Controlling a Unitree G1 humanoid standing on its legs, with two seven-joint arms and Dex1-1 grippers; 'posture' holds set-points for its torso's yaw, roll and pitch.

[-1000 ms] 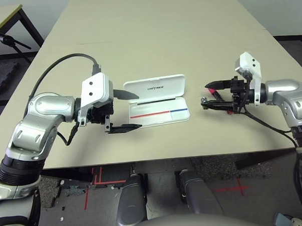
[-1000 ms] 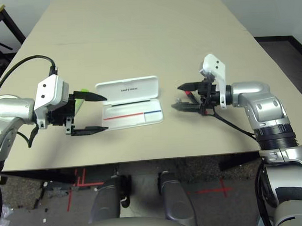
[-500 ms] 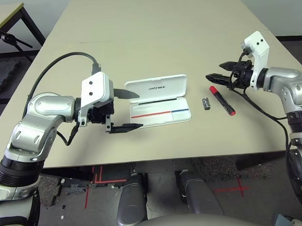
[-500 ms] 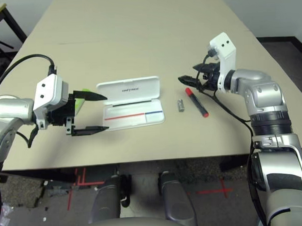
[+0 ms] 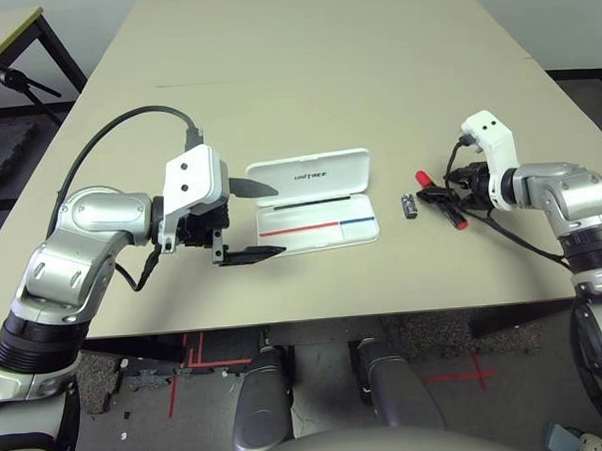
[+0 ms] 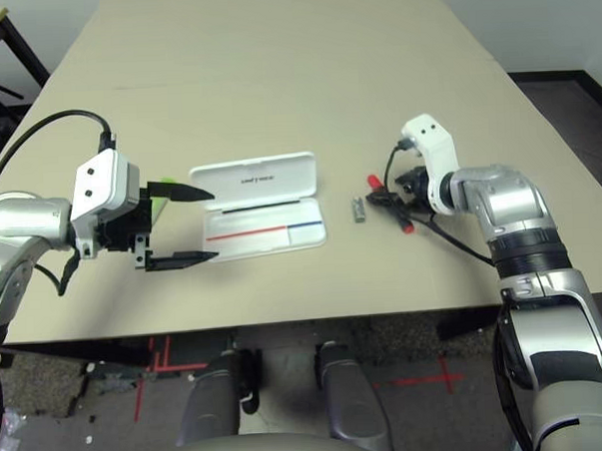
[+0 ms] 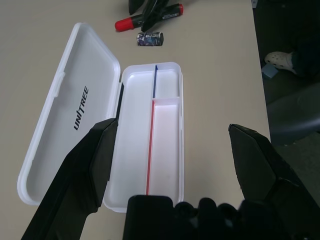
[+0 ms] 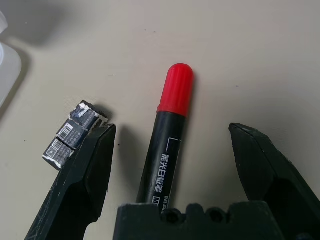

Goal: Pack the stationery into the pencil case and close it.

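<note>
The green pen (image 6: 163,197) lies on the bench (image 5: 275,97), behind the left jaws (image 5: 251,222), which are wide apart and empty. Next is the white case (image 5: 316,225), open and empty, with a red and blue stripe. Then comes the small dark block (image 5: 409,206). The red and black marker (image 8: 165,145) lies between the right jaws (image 8: 172,165), which are wide apart too.

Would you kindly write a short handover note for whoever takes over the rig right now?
Left hand: open, empty, beside the pencil case.
Right hand: open over the marker, one finger on either side, not gripping it.
Pencil case: lid up, nothing packed.
Small dark grey piece: on the table between case and marker.
Green highlighter: on the table, partly behind the left hand.
Done: case is open.
Left: pack all three, close the lid.
</note>
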